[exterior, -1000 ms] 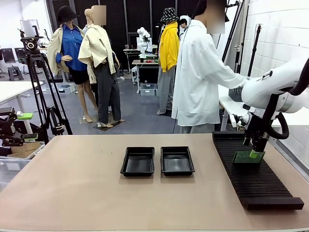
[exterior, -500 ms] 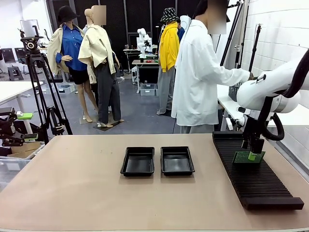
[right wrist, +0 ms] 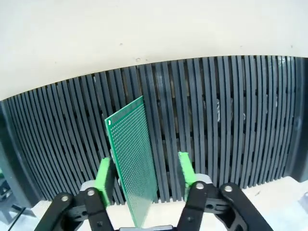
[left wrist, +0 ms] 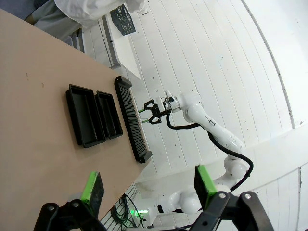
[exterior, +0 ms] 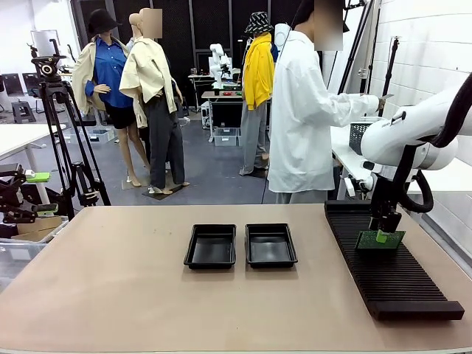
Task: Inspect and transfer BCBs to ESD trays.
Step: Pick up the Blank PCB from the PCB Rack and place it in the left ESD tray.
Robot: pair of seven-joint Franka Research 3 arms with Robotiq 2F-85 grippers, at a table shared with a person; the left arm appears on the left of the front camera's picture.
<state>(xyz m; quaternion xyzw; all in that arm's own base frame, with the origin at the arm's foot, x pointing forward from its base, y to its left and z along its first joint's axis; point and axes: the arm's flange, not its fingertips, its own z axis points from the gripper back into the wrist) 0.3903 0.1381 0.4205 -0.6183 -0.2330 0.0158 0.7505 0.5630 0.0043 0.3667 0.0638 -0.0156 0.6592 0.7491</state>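
Note:
A green BCB [exterior: 380, 240] stands on edge in a slot of the long black ribbed rack [exterior: 391, 284] at the table's right. My right gripper [exterior: 382, 234] reaches down over it. In the right wrist view the BCB [right wrist: 132, 154] sits between the green pads [right wrist: 103, 175], jaws partly narrowed, with a gap still showing at the right pad. Two black ESD trays [exterior: 193, 251] [exterior: 252, 249] lie side by side mid-table, nothing in them. My left gripper [left wrist: 148, 185] hangs open high above the table, holding nothing, and looks down on the ESD trays [left wrist: 77, 113] and the rack [left wrist: 131, 115].
A person in a white coat [exterior: 302, 118] stands at the far right edge, turned toward a side table, one hand [exterior: 380, 99] raised. A camera tripod [exterior: 55, 125] stands off the table's left. Bare tabletop [exterior: 110, 287] spreads around the trays.
My right gripper's jaws have narrowed around the standing BCB and the arm has barely moved. The person has lifted a hand higher. The left arm has held still.

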